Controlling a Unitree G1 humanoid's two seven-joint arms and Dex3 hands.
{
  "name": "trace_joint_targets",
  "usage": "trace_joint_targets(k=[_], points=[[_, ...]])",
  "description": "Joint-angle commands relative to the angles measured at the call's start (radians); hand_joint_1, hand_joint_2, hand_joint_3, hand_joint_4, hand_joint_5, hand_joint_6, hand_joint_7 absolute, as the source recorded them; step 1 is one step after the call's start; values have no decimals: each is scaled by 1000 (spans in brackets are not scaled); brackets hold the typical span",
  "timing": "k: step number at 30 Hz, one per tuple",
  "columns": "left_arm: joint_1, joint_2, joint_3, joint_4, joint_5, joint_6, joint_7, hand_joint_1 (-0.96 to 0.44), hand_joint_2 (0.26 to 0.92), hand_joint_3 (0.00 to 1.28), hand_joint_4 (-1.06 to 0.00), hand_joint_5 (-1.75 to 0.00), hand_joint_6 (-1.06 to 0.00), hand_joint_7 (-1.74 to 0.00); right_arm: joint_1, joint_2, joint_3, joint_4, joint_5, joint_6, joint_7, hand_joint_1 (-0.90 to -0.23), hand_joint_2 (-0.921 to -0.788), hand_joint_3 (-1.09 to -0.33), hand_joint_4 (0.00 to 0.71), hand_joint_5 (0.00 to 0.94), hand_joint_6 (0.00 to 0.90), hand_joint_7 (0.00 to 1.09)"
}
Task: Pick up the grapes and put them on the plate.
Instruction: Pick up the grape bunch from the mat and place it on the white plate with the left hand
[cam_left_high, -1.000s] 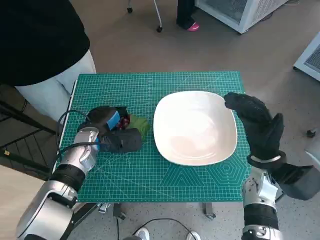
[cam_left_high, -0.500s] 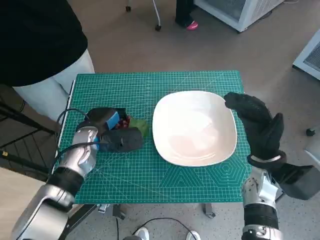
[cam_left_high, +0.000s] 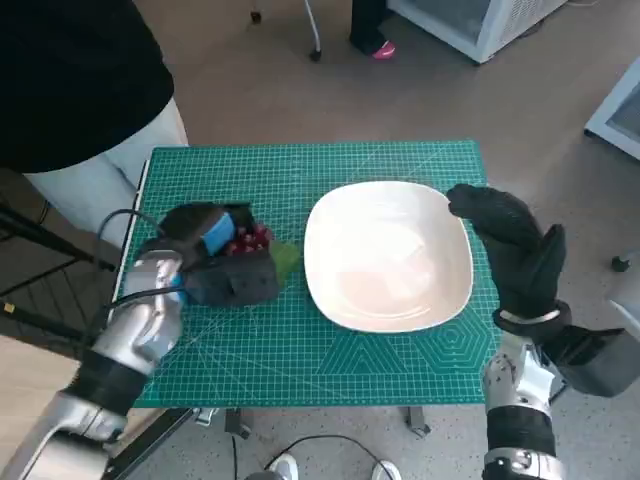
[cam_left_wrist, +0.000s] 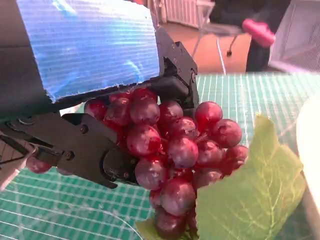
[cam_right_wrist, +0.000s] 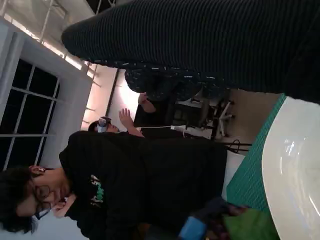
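Grapes (cam_left_wrist: 172, 150), clamped in the left hand's (cam_left_high: 215, 255) fingers (cam_left_wrist: 95, 150), could slip on the carry to the plate (cam_left_high: 388, 255), since the cluster hangs loosely; right hand's (cam_left_high: 515, 250) fingers lie apart, holding nothing.

Even, bright overhead light, soft shadows on the tabletop (cam_left_high: 330, 170), mild glare on the plate (cam_left_high: 388, 255), wide-angle bending at head-view edges, right wrist view dim, backlit by windows.

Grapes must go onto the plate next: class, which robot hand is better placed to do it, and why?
The left robot hand: it already grips the grapes beside the plate. The right robot hand hovers by the plate's right edge, holding nothing.
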Motion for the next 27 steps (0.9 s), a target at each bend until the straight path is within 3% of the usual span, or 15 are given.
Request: trace_joint_targets(k=[1, 14, 27], points=[[27, 35, 38, -134, 27, 59, -59, 0, 921, 97, -673, -1293, -594, -1077, 1, 5, -1, 24, -8, 2, 2, -368, -921, -539, 567, 1, 487, 1], [67, 54, 94, -311, 69, 112, -94, 1, 921, 103, -622, -1231, -608, -1179, -12, 7, -2, 45, -7, -8, 8, -368, -921, -539, 567, 1, 487, 1], [77, 48, 103, -353, 96, 114, -111, 1, 921, 108, -629, -1226, -591, -1193, -15, 7, -2, 53, -4, -16, 15, -371, -921, -537, 569, 1, 488, 2]])
